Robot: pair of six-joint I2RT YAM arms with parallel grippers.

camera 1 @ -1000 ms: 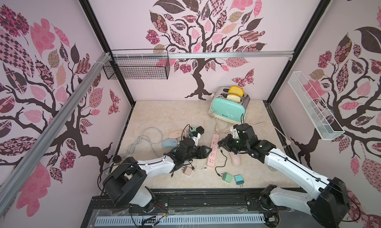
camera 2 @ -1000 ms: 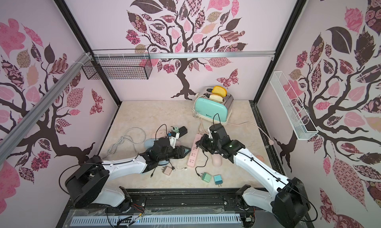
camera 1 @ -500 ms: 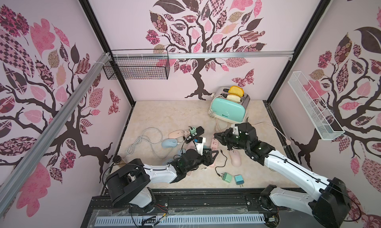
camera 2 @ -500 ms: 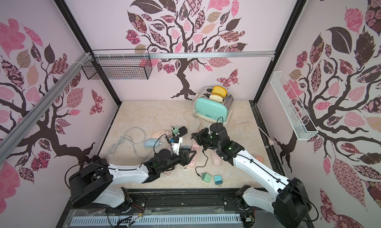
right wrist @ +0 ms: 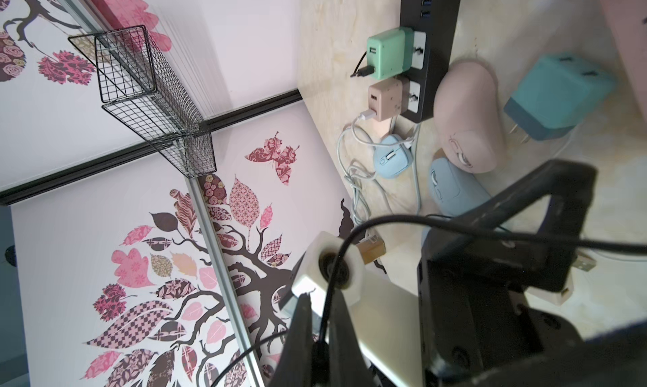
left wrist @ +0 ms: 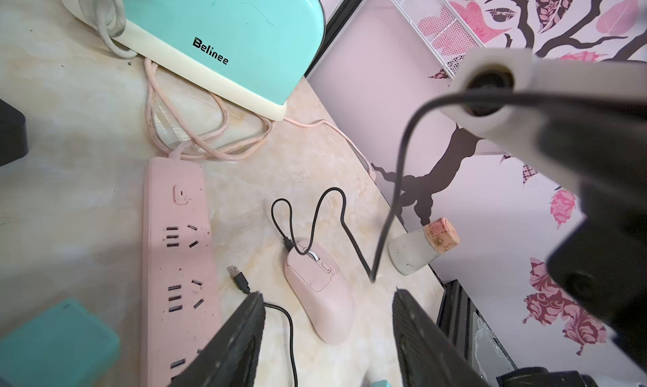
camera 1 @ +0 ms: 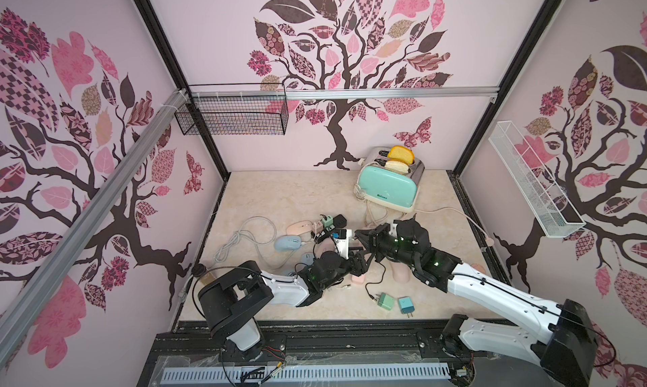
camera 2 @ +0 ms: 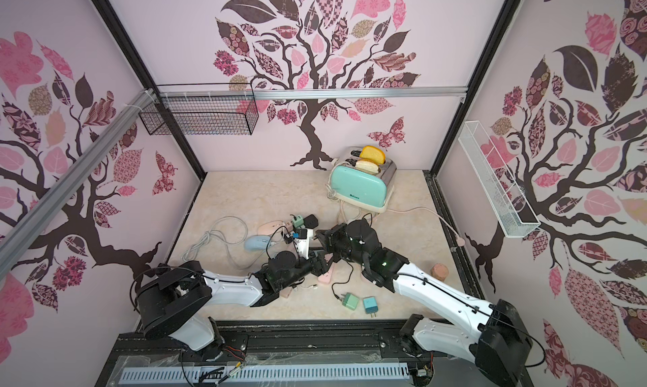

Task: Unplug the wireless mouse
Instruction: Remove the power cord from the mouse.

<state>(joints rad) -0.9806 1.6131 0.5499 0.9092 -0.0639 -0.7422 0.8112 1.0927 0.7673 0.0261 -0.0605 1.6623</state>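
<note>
At about four o'clock on the pale marbled worktop (camera 1: 280,192) lies the pink wireless mouse (left wrist: 317,290), with a thin black lead (left wrist: 332,189) plugged into its nose. The right claw (right wrist: 321,308) is clamped shut on what looks like that same lead, raised off the surface. The left claw (left wrist: 327,292) hovers to the left of the mouse, roughly half open and empty. To do this step well, I judge the left claw should move across and pinch the mouse by its flanks, pinning it down, while the right pulls level and straight out along the nose. An upward tug on slack lead would likely just lift or drag the mouse. The glossy surface looks slippery and is crowded, with a pink power strip (left wrist: 175,248) at the mouse's nine o'clock, a corked jar (left wrist: 411,254) at its three and a mint toaster (camera 1: 388,192) at the worktop's one. The pink walls have tree decals and carry a black wire basket (camera 1: 232,114) at eleven and a white wire shelf (camera 1: 532,182) at three.
</note>
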